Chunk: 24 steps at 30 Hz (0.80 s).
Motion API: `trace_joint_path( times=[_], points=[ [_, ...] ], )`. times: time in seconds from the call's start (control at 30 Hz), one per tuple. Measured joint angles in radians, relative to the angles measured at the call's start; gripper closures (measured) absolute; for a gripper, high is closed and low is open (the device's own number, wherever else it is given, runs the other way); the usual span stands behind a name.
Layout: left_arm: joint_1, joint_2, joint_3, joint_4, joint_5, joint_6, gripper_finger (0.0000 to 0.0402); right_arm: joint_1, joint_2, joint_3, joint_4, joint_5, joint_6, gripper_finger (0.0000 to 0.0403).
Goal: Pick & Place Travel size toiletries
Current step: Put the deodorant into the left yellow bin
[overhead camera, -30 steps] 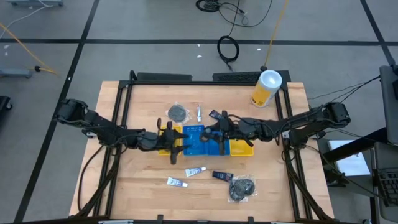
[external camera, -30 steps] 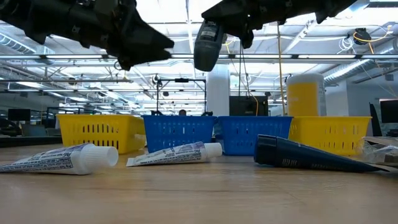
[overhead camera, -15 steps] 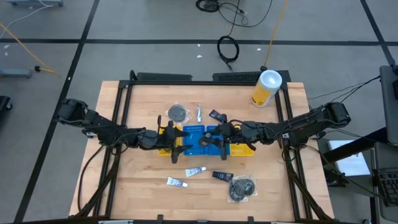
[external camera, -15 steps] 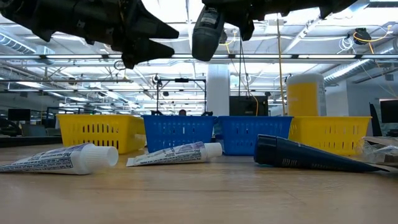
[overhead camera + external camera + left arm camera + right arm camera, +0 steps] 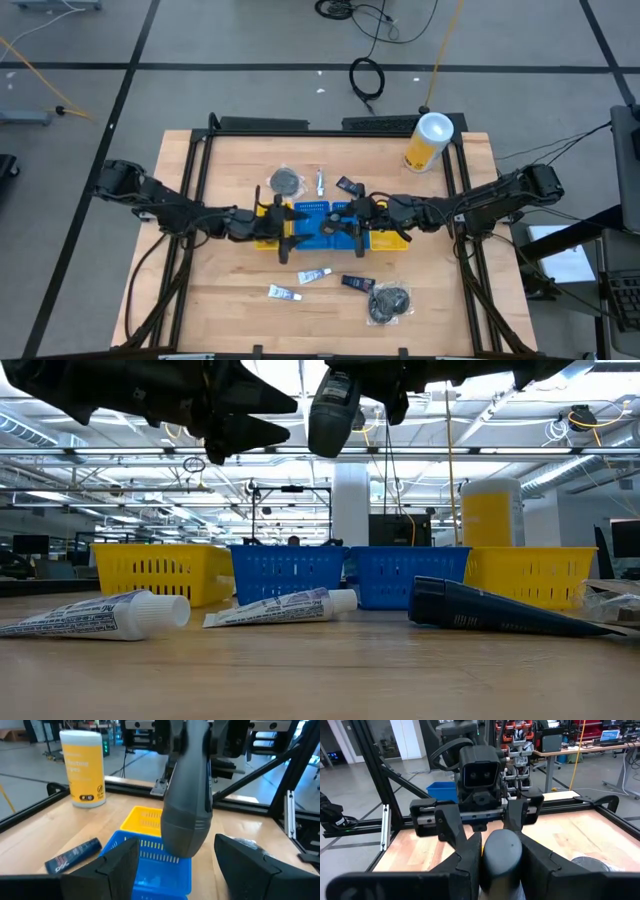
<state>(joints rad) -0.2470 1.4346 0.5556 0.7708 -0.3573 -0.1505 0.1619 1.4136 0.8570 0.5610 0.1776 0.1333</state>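
Right claw (image 5: 501, 857) around labelled grey bottle (image 5: 186, 795) above blue bin (image 5: 150, 875).

High view straight down; low view table-level; 2 wrist views face each other over blue bin (image 5: 150, 870).

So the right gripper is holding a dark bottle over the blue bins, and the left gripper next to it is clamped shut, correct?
Not quite. The left gripper is open: the left wrist view shows its two fingers spread wide apart with nothing between them. The rest holds: the right gripper is closed on the dark bottle above the blue bins.
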Motion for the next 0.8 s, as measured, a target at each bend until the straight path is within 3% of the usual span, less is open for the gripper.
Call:
trace_joint_path(
  times=[0.33,0.8],
  points=[
    [0.010,0.182,0.128,0.045,0.001,0.080,0.0144,0.000,0.000,0.000,-0.005,0.000,-0.007,0.0314],
    [0.051,0.202,0.170,0.015,0.128,0.061,0.0144,0.010,0.000,0.000,-0.005,-0.001,-0.015,0.0315]
  ],
)
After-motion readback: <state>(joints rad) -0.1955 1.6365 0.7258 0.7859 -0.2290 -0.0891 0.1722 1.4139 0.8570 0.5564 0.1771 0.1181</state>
